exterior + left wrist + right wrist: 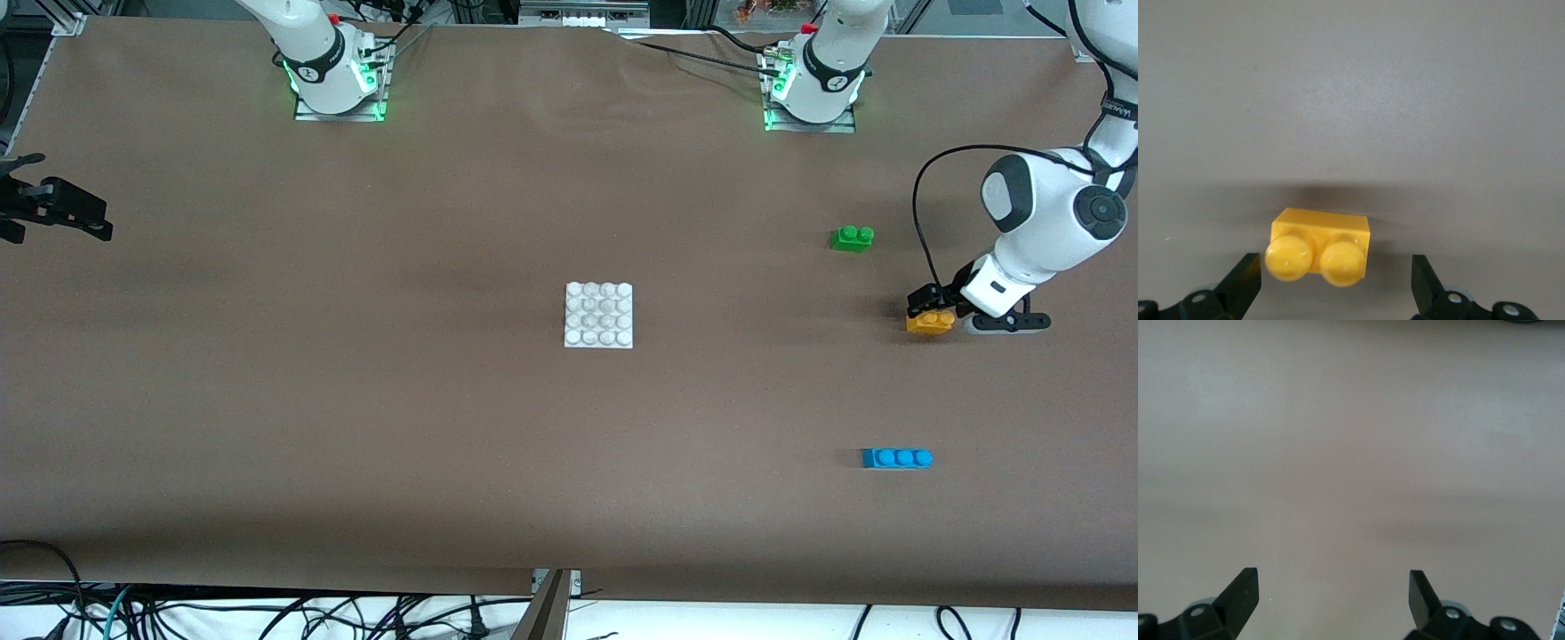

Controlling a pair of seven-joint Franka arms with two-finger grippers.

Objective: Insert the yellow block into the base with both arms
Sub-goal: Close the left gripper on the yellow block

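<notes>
At the left arm's end of the table, the left gripper (pixel 931 305) sits low over the yellow block (pixel 930 322), jaws spread wide, nothing held. In the left wrist view the block (pixel 1319 247) lies on the brown table cover (pixel 356 400) between the 2 fingertips (pixel 1245 280), clear of both, its 2 studs in a line running from one finger toward the other. Closing would likely pinch its short ends. The base (pixel 598 315) sits mid-table, well apart. The right gripper (pixel 53 209) waits at the right arm's end, fingers apart and empty, so the left arm is plainly nearer.
</notes>
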